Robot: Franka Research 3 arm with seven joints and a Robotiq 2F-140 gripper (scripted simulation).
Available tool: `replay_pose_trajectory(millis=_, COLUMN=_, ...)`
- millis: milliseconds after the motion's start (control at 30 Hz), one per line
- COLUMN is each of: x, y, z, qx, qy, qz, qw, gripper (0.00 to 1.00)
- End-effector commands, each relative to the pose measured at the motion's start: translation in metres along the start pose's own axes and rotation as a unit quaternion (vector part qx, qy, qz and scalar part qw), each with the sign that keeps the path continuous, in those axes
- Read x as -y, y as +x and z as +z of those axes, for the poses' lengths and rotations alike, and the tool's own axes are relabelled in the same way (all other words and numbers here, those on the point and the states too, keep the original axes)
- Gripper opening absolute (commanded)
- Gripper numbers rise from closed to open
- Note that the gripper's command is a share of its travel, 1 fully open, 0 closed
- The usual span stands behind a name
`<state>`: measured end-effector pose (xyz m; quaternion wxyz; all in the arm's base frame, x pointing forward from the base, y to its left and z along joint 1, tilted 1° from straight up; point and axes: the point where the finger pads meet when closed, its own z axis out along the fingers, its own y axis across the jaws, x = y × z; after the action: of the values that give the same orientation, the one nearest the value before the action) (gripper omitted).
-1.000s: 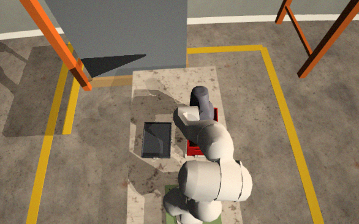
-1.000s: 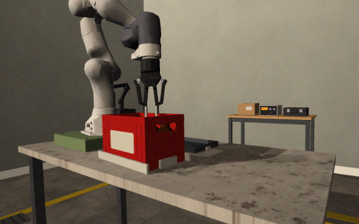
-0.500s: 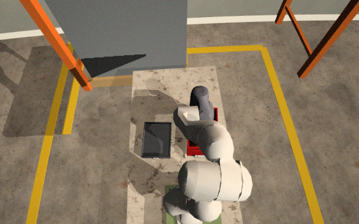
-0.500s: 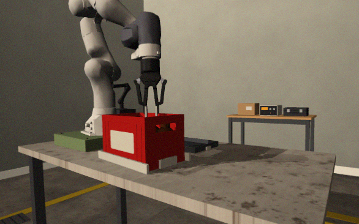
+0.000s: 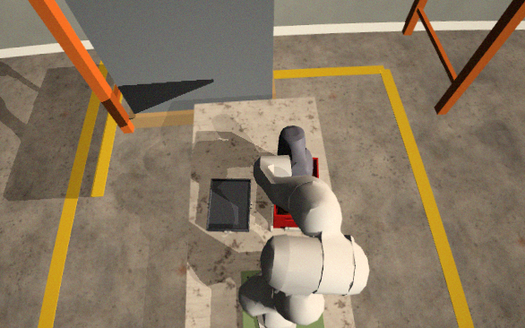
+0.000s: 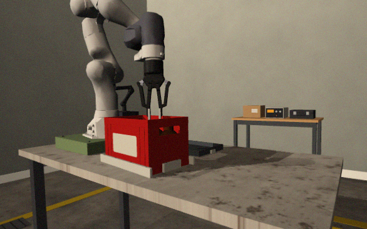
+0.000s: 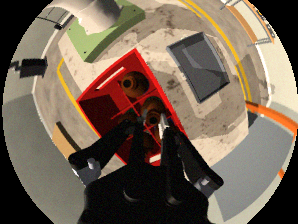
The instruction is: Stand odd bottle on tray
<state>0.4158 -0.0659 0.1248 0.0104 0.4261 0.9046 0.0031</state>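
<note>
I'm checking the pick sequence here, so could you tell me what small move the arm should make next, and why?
Probably a slow, straight lift. The gripper reaches down into the red crate and is shut on a bottle at its neck, while the dark tray beside the crate holds no bottle. Rising vertically should free the bottle without tilting the crate.

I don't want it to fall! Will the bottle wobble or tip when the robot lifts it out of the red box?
Maybe a little. The gripper pinches only the bottle at its neck, so the body could swing. The crate walls probably steady it until it clears.
</note>
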Motion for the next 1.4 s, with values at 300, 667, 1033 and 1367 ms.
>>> replay_pose_trajectory(millis=300, x=-0.0003, y=0.0013, z=0.0012, qx=-0.001, qy=0.000, qz=-0.002, qw=1.000, gripper=0.10)
replay_pose_trajectory(millis=667, x=-0.0003, y=0.0013, z=0.0012, qx=-0.001, qy=0.000, qz=-0.002, qw=1.000, gripper=0.44)
replay_pose_trajectory(millis=1033, x=-0.0003, y=0.0013, z=0.0012, qx=-0.001, qy=0.000, qz=-0.002, qw=1.000, gripper=0.44)
replay_pose_trajectory(millis=1367, x=-0.0003, y=0.0013, z=0.0012, qx=-0.001, qy=0.000, qz=-0.002, qw=1.000, gripper=0.44)
